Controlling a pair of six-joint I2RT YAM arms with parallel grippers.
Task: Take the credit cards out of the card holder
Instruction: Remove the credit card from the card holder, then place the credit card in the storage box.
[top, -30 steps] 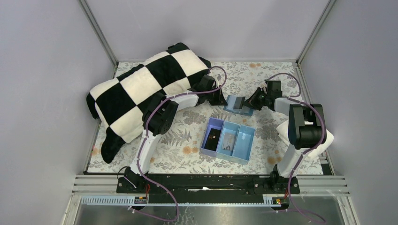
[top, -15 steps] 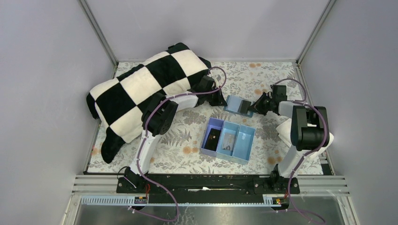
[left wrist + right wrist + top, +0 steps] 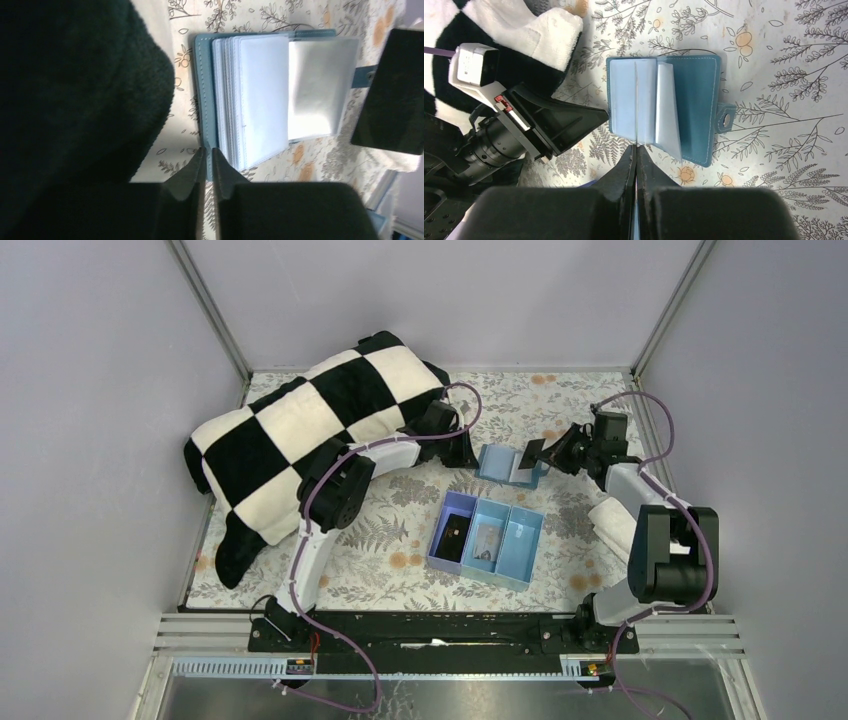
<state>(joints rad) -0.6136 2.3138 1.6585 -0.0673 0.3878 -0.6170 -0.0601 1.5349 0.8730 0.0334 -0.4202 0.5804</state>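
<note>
The card holder (image 3: 497, 463), a blue-teal wallet, lies open on the floral cloth with its clear sleeves fanned out (image 3: 260, 95). My left gripper (image 3: 472, 453) is shut on the holder's blue cover edge (image 3: 209, 152) and pins it down. My right gripper (image 3: 548, 454) is shut on one thin credit card (image 3: 533, 452) and holds it above the holder's right side. That card shows edge-on in the right wrist view (image 3: 636, 100) and as a dark rectangle in the left wrist view (image 3: 392, 90). The holder lies below the right fingers (image 3: 696, 95).
A light-blue three-compartment tray (image 3: 485, 540) sits just in front of the holder, with small items in two compartments. A black-and-white checkered blanket (image 3: 310, 430) fills the back left. A white cloth (image 3: 612, 515) lies by the right arm. Grey walls enclose the table.
My right gripper has pulled the card back and up from the holder, toward the right. The right arm's elbow has swung toward the near right. The left gripper has stayed put.
</note>
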